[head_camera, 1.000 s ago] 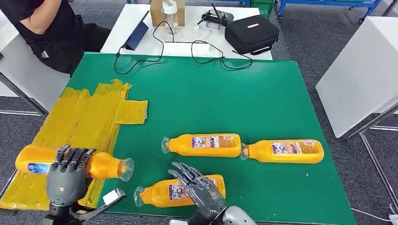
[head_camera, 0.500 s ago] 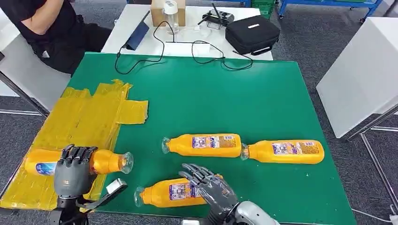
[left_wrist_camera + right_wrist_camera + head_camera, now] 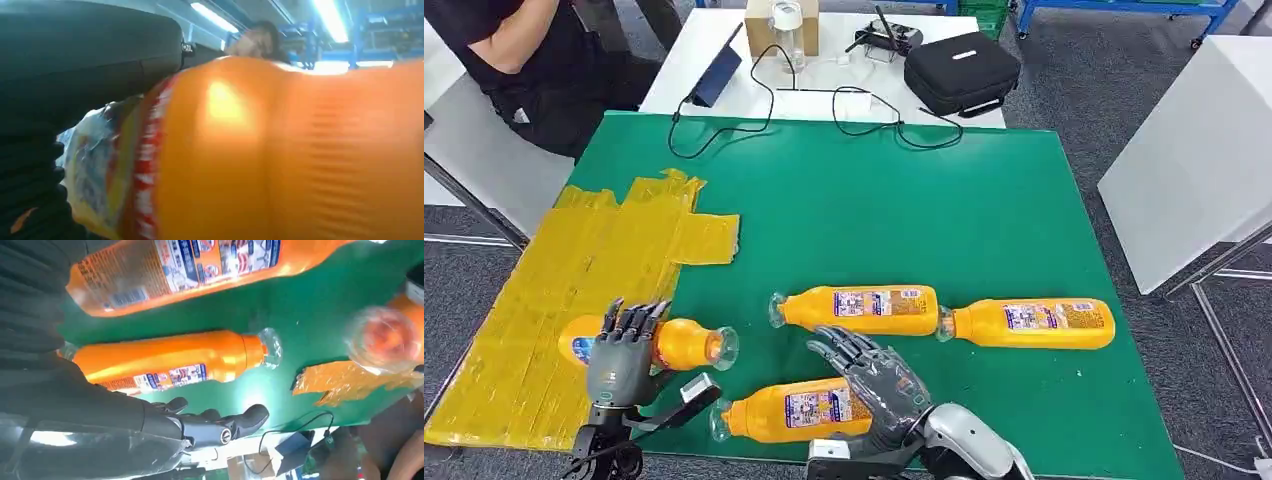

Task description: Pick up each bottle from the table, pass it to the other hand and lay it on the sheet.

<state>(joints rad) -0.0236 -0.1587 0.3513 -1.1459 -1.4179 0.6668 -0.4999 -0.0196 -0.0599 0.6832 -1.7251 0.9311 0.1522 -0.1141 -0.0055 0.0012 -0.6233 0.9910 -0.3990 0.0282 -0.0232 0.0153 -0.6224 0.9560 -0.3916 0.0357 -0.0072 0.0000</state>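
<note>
In the head view my left hand [image 3: 622, 352] grips an orange bottle [image 3: 686, 345] that lies sideways over the right edge of the yellow sheet [image 3: 574, 270], its clear cap pointing right. The same bottle [image 3: 280, 150] looms large in the left wrist view. My right hand [image 3: 876, 382] hovers with fingers spread over the base end of the nearest bottle [image 3: 789, 410], holding nothing. Two more orange bottles [image 3: 859, 308] [image 3: 1034, 323] lie end to end further back. In the right wrist view I see my fingers [image 3: 220, 426], a lying bottle [image 3: 170, 360] and the held bottle's cap [image 3: 382, 337].
The green table [image 3: 874, 200] has free room in its middle and far half. Behind it a white table [image 3: 724, 50] carries a black case [image 3: 959, 68], cables and a box. A person [image 3: 514, 60] sits at the back left. Another white table [image 3: 1204, 150] stands to the right.
My left hand has carried its bottle to the right, from the sheet's left part towards its right edge. My right hand has shifted slightly right and forward over the nearest bottle.
</note>
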